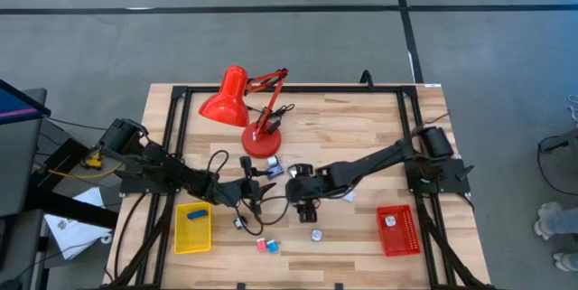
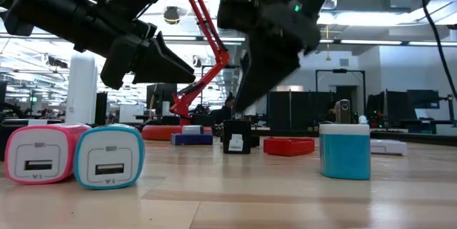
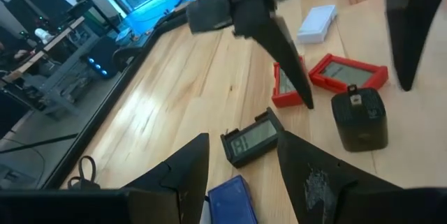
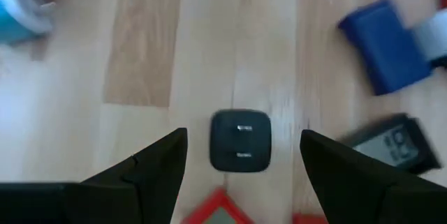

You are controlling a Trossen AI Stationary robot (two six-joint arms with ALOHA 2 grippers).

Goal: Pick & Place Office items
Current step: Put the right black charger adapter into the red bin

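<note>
Right hand is shown spread above the black charger block on the desk; left hand, also spread, is held over a small black display.

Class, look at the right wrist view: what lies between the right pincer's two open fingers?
A black charger block lies on bare wood, centred between the right pincer fingers, touching neither. The right wrist view shows it.

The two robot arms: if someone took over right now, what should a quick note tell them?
Right gripper: open, poised over the black charger mid-table, not gripping yet.
Left gripper: open, empty, close by, near a small black display.
Done: one blue item in the yellow tray, one white item in the red tray.
Left: the black charger, pink charger and blue charger, red displays, other small pieces loose on the table.
</note>
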